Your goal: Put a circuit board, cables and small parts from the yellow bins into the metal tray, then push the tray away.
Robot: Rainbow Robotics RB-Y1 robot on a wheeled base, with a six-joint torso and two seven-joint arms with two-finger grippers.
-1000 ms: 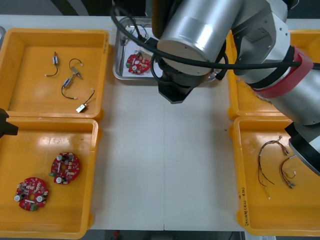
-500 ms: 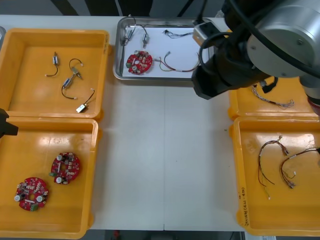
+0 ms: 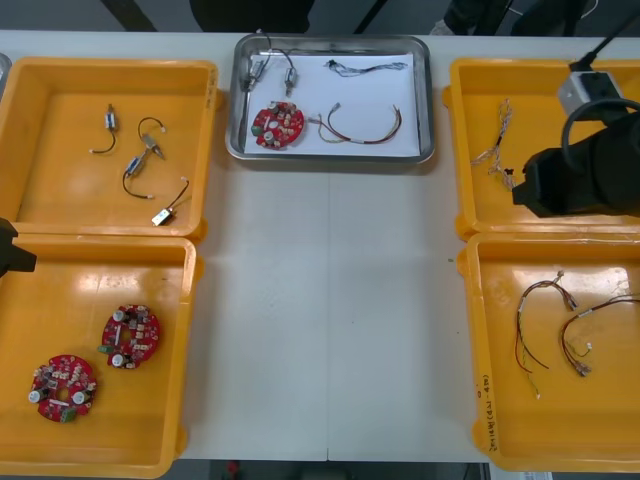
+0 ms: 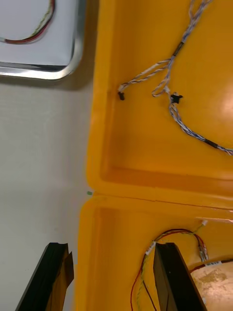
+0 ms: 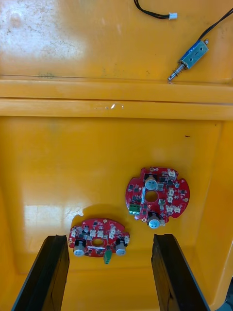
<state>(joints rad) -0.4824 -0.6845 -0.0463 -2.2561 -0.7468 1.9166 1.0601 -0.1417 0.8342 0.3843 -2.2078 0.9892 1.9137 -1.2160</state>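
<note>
The metal tray (image 3: 330, 150), white inside, stands at the far middle of the table. In it lie a round red circuit board (image 3: 278, 124), a red and yellow cable (image 3: 362, 126), a dark cable (image 3: 366, 67) and small metal parts (image 3: 270, 70). My right arm (image 3: 585, 178) hangs over the far right yellow bin. My right gripper (image 4: 114, 277) is open and empty, above the far right bin, near its front edge. My left gripper (image 5: 109, 274) is open over the near left bin, just short of two circuit boards (image 5: 156, 194).
The far left bin (image 3: 40, 150) holds small metal parts with black cables. The near left bin (image 3: 150, 420) holds two boards. A twisted blue and white cable (image 4: 179, 102) lies in the far right bin, red and yellow cables (image 3: 560, 325) in the near right one.
My right arm has swung from above the tray to the right, over the right bins, uncovering the tray. The left arm has not moved.
</note>
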